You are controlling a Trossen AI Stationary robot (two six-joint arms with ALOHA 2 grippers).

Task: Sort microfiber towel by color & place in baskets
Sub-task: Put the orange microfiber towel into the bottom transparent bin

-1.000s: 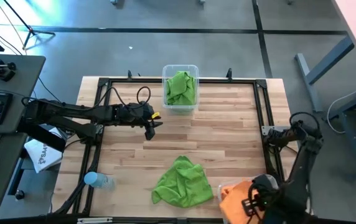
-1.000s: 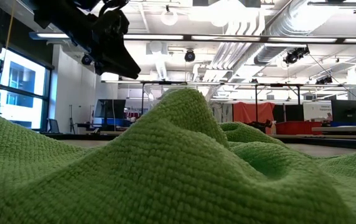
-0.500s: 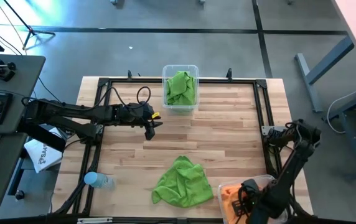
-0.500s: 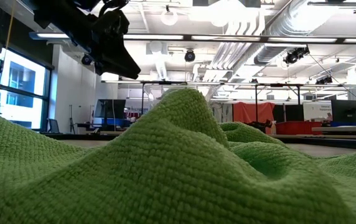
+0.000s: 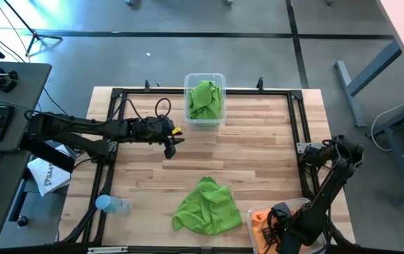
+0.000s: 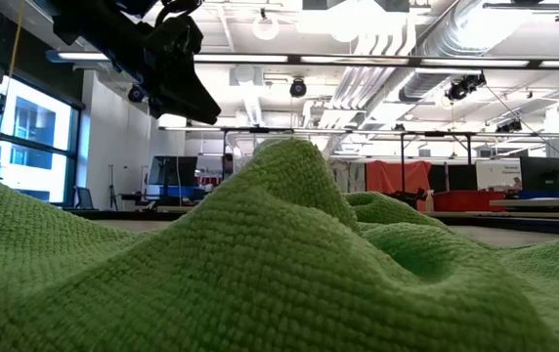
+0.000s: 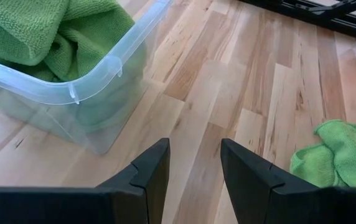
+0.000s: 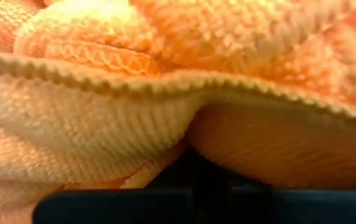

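Microfiber towels are seen in three places. Lime green towels [image 5: 205, 99] are bunched inside the clear basket [image 5: 204, 122] at the far edge of the table [image 5: 258, 155], near its middle. A loose green towel [image 5: 205, 207] lies crumpled on the bare wood toward the near edge, and in the low view this towel [image 6: 260, 264] fills about the lower half of the picture. Orange towels [image 5: 260, 224] are piled in a second clear basket [image 5: 297, 204] at the near right corner.

The left gripper [image 5: 170, 144] is held above the table just beside the far basket, on its left and slightly nearer; its fingers [image 7: 150, 171] are seen spread apart with nothing between them, the wood showing through the gap. The far basket [image 7: 97, 81] with its green contents is shown just ahead of them in the left wrist view.

The right gripper [image 5: 276, 227] is lowered into the orange pile in the near right basket. The right wrist view is filled by orange towel [image 8: 178, 81] pressed close against the camera, and whether the fingers are apart or together cannot be told.

A blue-capped bottle [image 5: 111, 204] lies near the table's near left corner
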